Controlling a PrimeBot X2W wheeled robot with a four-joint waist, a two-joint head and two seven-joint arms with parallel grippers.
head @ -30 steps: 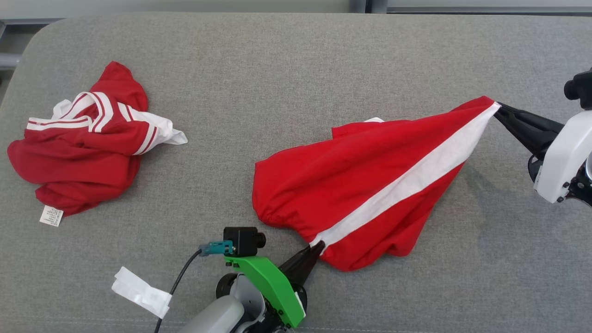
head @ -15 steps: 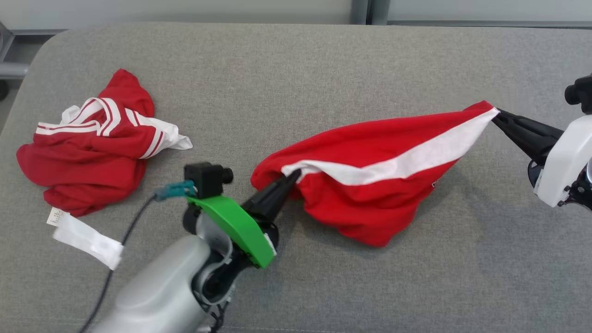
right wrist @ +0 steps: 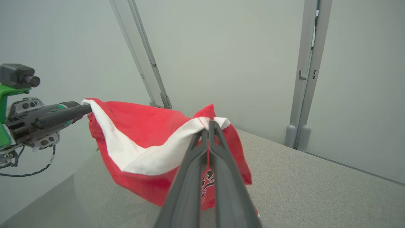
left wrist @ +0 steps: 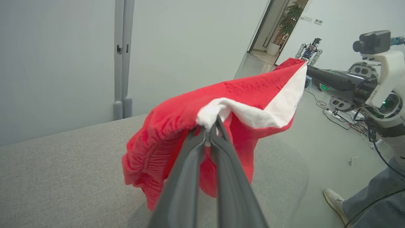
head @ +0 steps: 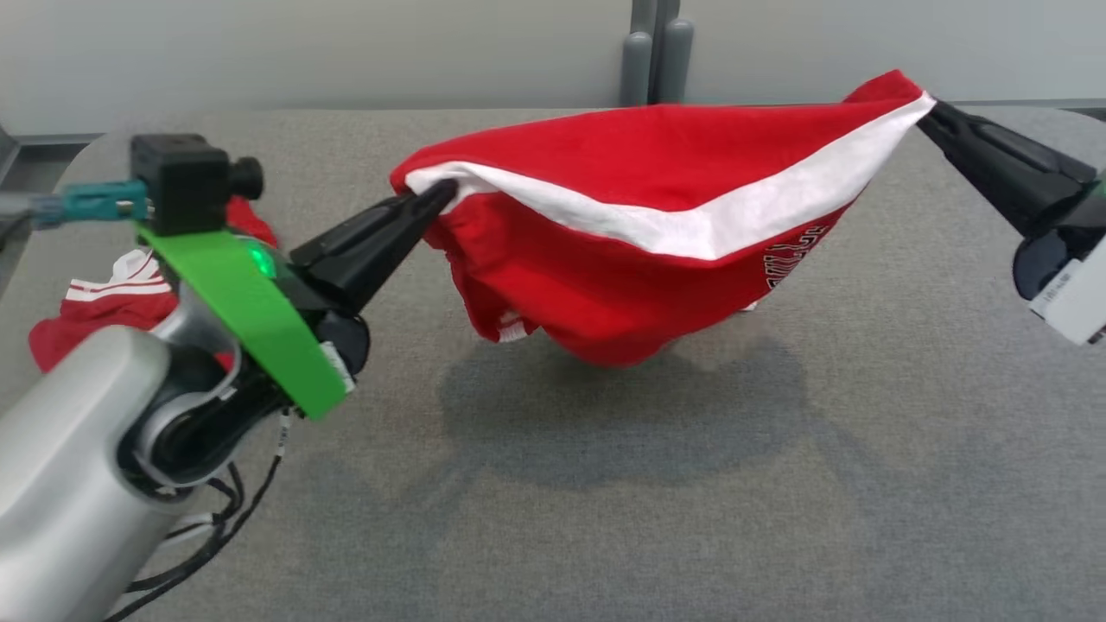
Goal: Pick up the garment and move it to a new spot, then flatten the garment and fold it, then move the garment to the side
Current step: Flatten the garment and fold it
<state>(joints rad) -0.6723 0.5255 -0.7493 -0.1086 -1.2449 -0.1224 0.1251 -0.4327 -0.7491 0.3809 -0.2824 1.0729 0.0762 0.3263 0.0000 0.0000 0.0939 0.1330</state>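
Garment (head: pixel 639 285), red with a white band, hangs stretched between the left end effector (head: pixel 441 197) and the right end effector (head: pixel 929 112), above the bench (head: pixel 605 518) toward its far edge. It sags at mid-span, shadow beneath. Both end effectors are closed on the garment, one at each end of the white band. A second red-and-white garment (head: pixel 95 307) lies heaped near the left edge, partly behind the left arm

txt | garment (head: pixel 648 173): blk/wht lettering (head: pixel 791 257), part hidden, illegible | readable: none
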